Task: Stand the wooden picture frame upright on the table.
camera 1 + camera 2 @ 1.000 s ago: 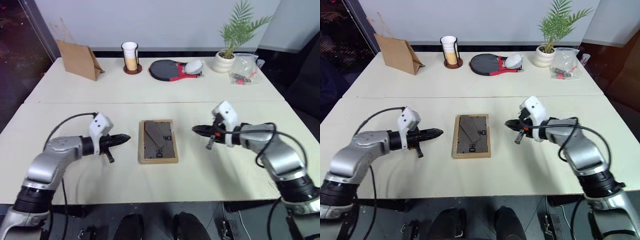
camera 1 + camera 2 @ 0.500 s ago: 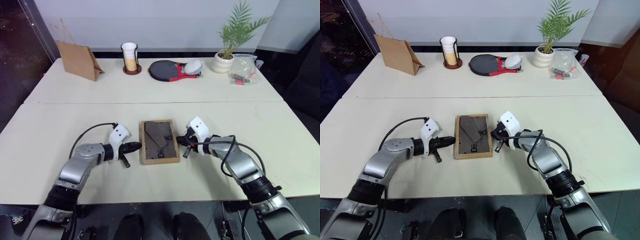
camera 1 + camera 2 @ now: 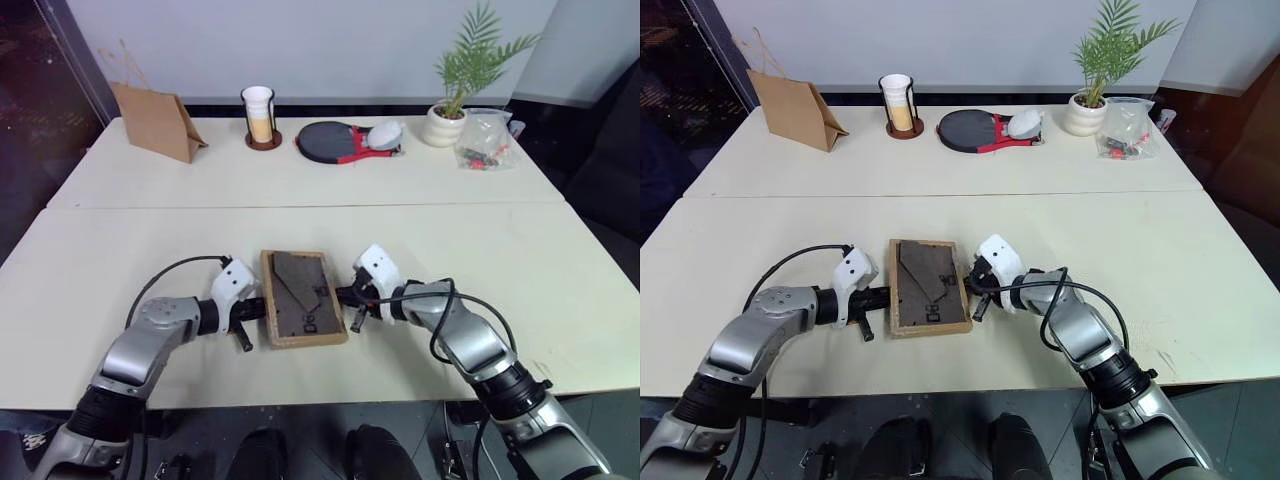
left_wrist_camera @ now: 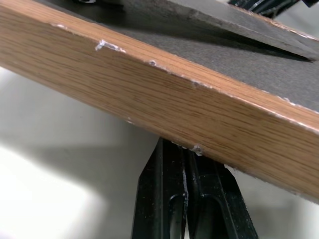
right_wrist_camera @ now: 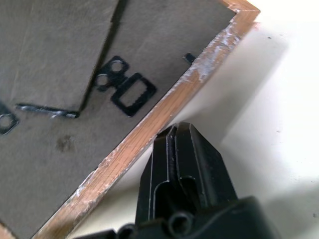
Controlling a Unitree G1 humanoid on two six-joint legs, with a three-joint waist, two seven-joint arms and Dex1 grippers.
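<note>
wooden picture frame (image 3: 304, 311) lying back-up on the table (image 3: 420, 215), left gripper (image 3: 254, 308) and right gripper (image 3: 346, 297) both closed, empty, tips against its opposite edges

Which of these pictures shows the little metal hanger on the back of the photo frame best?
The right wrist view: the black hanger sits large and sharp on the frame's dark back. The two head views show it as a tiny dark mark; the left wrist view shows the frame's wooden edge instead.

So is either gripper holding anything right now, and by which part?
Nothing is gripped: both shut grippers press against the long side edges of the light-wood picture frame.
</note>
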